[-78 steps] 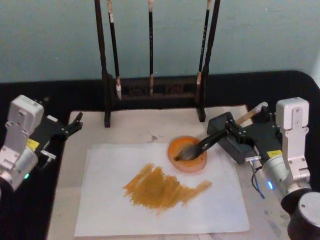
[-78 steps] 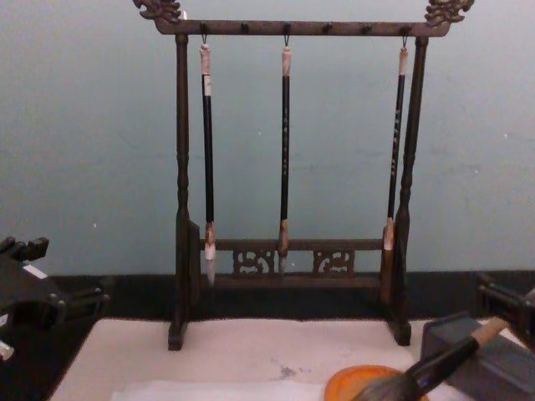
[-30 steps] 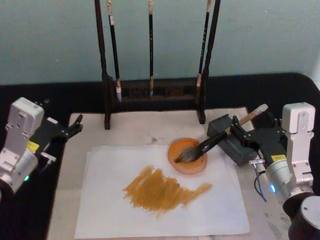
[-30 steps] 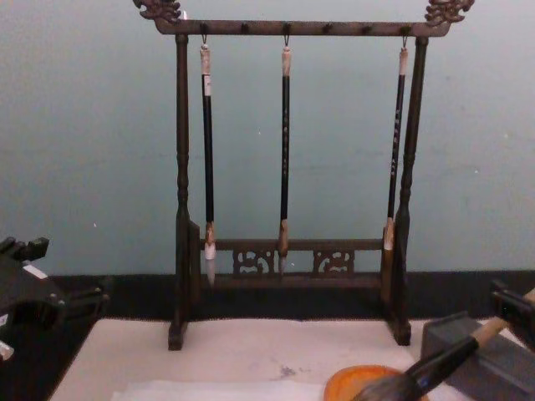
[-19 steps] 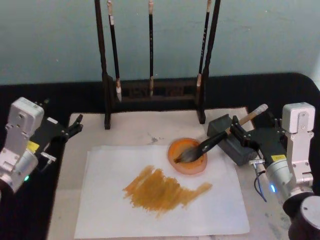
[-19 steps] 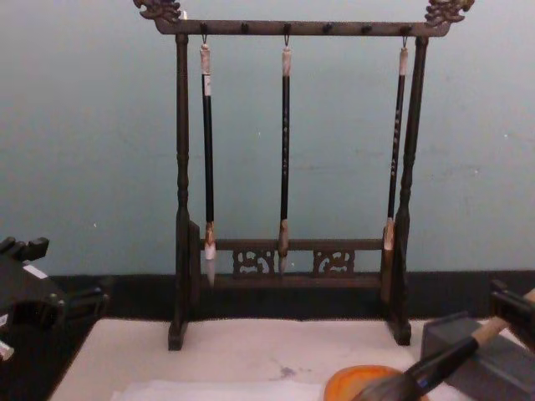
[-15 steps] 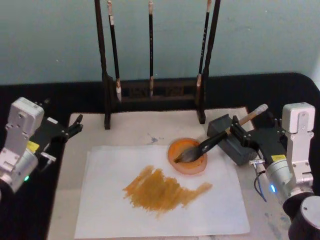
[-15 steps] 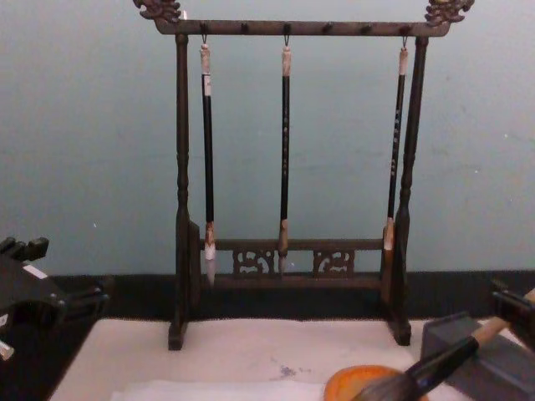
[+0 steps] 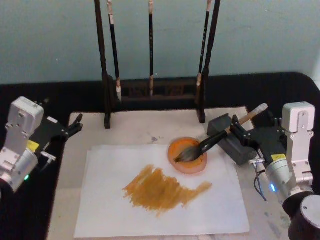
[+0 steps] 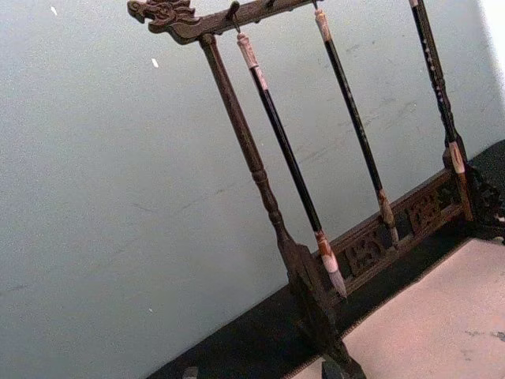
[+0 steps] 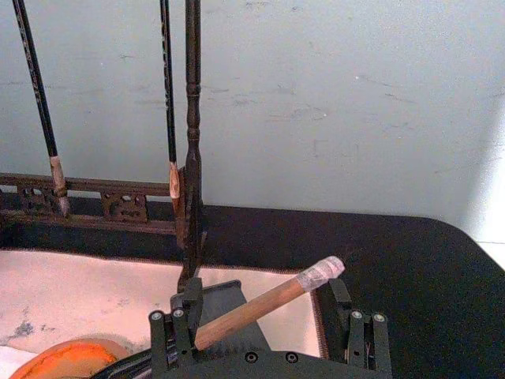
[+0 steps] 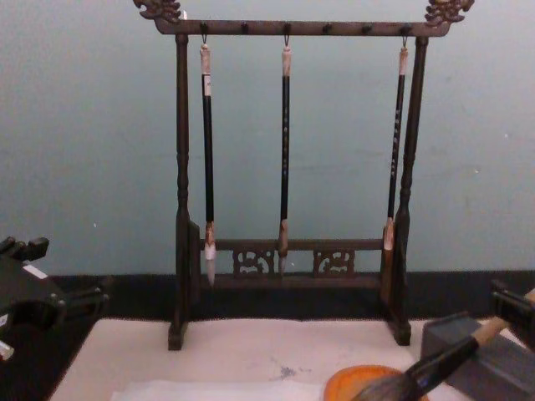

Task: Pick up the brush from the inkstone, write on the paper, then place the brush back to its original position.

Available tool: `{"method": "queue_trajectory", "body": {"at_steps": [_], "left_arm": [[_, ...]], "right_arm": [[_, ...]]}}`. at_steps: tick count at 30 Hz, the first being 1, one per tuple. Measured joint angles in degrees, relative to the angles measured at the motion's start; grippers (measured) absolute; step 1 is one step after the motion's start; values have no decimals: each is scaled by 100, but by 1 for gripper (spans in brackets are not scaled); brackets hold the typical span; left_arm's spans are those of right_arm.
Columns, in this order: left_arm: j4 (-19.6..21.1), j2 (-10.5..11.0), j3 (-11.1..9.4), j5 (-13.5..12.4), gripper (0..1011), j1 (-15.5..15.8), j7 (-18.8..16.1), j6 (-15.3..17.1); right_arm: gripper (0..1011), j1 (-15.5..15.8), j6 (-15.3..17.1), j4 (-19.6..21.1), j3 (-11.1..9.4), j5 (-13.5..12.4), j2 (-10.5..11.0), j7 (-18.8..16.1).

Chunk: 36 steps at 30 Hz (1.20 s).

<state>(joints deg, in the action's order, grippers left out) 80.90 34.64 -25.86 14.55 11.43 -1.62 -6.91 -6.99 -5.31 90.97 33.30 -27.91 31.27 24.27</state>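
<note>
Right end effector (image 9: 243,131), fingers (image 11: 175,332) apart astride the brush (image 9: 207,143) handle, whose bristles lay in the inkstone (image 9: 187,155) beyond the painted paper (image 9: 160,210), apparently untouched, needed a straight rearward retreat without nudging it.

The paper (image 9: 160,192) is spread on the mat (image 9: 145,127), towards its front edge. The inkstone (image 9: 187,154) is set on the paper's back right part; the brush (image 9: 215,138) is laid with bristles in it and handle propped on a block (image 9: 231,145) near the mat's right edge. A rack (image 9: 155,90) is stood along the mat's back edge.
</note>
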Motion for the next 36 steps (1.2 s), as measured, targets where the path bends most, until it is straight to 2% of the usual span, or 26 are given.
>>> {"method": "queue_trajectory", "body": {"at_steps": [36], "left_arm": [[0, 0, 0, 0, 1010, 0, 0, 0]], "right_arm": [[1000, 0, 0, 0, 0, 0, 0, 0]]}}
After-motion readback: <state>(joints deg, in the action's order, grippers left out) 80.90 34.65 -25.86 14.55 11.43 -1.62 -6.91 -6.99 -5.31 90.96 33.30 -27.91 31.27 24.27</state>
